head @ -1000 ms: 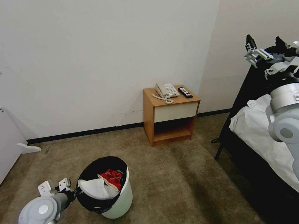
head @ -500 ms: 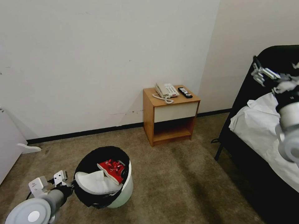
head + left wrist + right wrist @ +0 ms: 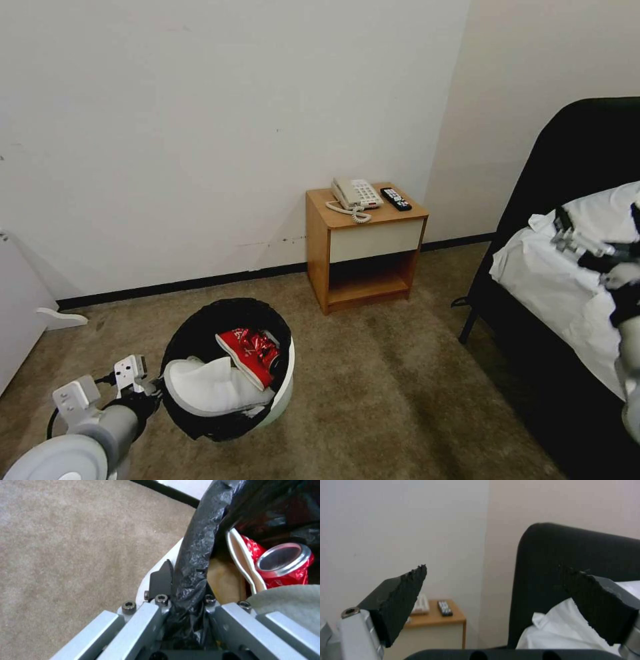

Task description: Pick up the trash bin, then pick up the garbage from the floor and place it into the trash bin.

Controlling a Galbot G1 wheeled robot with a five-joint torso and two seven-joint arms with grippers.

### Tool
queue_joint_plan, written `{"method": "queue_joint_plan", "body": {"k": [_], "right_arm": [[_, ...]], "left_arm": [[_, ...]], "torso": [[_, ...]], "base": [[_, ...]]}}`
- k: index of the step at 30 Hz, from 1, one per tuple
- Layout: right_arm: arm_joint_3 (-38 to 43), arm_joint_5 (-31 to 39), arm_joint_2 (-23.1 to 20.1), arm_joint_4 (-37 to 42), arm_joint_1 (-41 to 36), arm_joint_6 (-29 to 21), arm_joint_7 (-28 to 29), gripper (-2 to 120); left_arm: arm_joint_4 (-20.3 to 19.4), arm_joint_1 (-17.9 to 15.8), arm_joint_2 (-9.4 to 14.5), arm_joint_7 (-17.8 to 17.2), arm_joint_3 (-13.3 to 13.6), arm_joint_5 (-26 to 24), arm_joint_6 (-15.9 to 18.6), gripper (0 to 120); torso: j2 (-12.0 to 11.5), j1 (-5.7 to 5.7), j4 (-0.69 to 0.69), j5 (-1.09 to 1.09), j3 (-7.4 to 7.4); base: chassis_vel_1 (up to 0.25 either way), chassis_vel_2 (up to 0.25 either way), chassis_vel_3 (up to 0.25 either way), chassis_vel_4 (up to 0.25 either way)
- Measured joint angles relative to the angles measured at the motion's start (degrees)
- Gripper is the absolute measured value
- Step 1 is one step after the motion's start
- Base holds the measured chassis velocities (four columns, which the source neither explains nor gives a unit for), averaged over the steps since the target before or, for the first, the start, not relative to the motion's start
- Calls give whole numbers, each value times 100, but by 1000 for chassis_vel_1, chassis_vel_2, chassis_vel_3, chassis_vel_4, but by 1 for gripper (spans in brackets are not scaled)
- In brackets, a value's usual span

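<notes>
**Bin gripped at lower left, right arm moving down by the bed**

At the lower left of the head view, the left gripper [image 3: 155, 389] has its fingers closed on the near rim of the trash bin [image 3: 283, 393], a small round white plastic tub tilted toward the camera. In the left wrist view the fingers [image 3: 161, 580] pinch the crinkled, glossy black garbage bag [image 3: 196, 552] folded over the rim, one dark pad outside against the smooth white wall, the other hidden inside under the film.

Inside the bin lies a soft white slipper [image 3: 207, 390], its oval sole up, and just beside it a shiny red snack packet [image 3: 250, 352], wrinkled and flat. The wrist view also shows a red can [image 3: 283, 563] with its round silver end toward the lens, and a scrap of brown cardboard [image 3: 225, 580] wedged against the bag.

The bin hangs over short-pile beige carpet [image 3: 373, 407]. Right of centre, against the wall, stands a boxy wooden nightstand [image 3: 365, 243] carrying a cream telephone [image 3: 357, 193] with a coiled cord and a black remote [image 3: 396, 199].

At the right edge, the right gripper [image 3: 587, 245] is over the rumpled white sheet of the bed [image 3: 553, 280], which has a black padded headboard. Its serrated black wedge-shaped fingers [image 3: 401, 592] are spread wide, with nothing between them.
</notes>
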Motion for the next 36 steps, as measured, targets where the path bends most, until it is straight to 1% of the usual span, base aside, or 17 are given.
{"method": "queue_joint_plan", "body": {"k": [4,6,7,9,11,12,13,15,16,18,19,21,22,24,25,27,36], "right_arm": [[-142,-283,156,2,-167,69,-59,100],[-394,-645,423,-22,-381,190,-150,100],[-394,-645,423,-22,-381,190,-150,100],[-662,-915,644,-168,-452,340,-195,100],[-662,-915,644,-168,-452,340,-195,100],[-937,-1158,896,-324,-458,491,-203,100],[-937,-1158,896,-324,-458,491,-203,100],[-1159,-1437,1167,-461,-515,673,-203,100],[-1159,-1437,1167,-461,-515,673,-203,100],[-1268,-1781,1455,-618,-584,862,-207,100],[-1268,-1781,1455,-618,-584,862,-207,100],[-1265,-2000,1655,-691,-651,969,-208,100],[-1265,-2000,1655,-691,-651,969,-208,100],[-1170,-2136,1759,-682,-720,987,-172,100],[-1170,-2136,1759,-682,-720,987,-172,100],[-983,-2334,1839,-622,-799,1015,-111,100],[-646,-2594,1987,-566,-930,1155,-57,100]], "left_arm": [[-54,32,-67,63,20,129,0,2],[-127,53,-161,130,43,281,-2,2],[-127,53,-161,130,43,281,-2,2],[-158,67,-260,244,65,519,-2,2],[-158,67,-260,244,65,519,-2,2],[-193,93,-353,293,76,636,-2,2],[-193,93,-353,293,76,636,-2,2],[-205,127,-430,419,81,860,-3,2],[-205,127,-430,419,81,860,-3,2],[-229,155,-495,488,74,996,-2,2],[-229,155,-495,488,74,996,-2,2],[-235,168,-581,597,76,1192,-3,2],[-235,168,-581,597,76,1192,-3,2],[-235,174,-671,693,95,1411,-2,2],[-235,174,-671,693,95,1411,-2,2],[-230,170,-734,808,99,1619,-3,2],[-188,177,-792,998,120,1943,-3,2]], "torso": [[0,0,0,1,0],[0,0,0,1,0],[0,0,0,1,0],[0,0,-1,1,0],[0,0,-1,1,0],[0,1,1,1,1],[0,1,1,1,1],[0,0,0,1,0],[0,0,0,1,0],[0,1,0,1,1],[0,1,0,1,1],[0,1,-1,1,0],[0,1,-1,1,0],[0,1,0,0,1],[0,1,0,0,1],[0,1,-1,1,1],[0,1,0,1,1]], "base": [[0,0,0,0],[0,0,0,0],[0,0,0,0],[0,0,0,0],[0,0,0,0],[0,0,0,0],[0,0,0,0],[0,0,0,0],[0,0,0,0],[0,0,0,0],[0,0,0,0],[0,0,0,0],[0,0,0,0],[0,0,0,0],[0,0,0,0],[0,0,0,0],[0,0,0,0]]}}
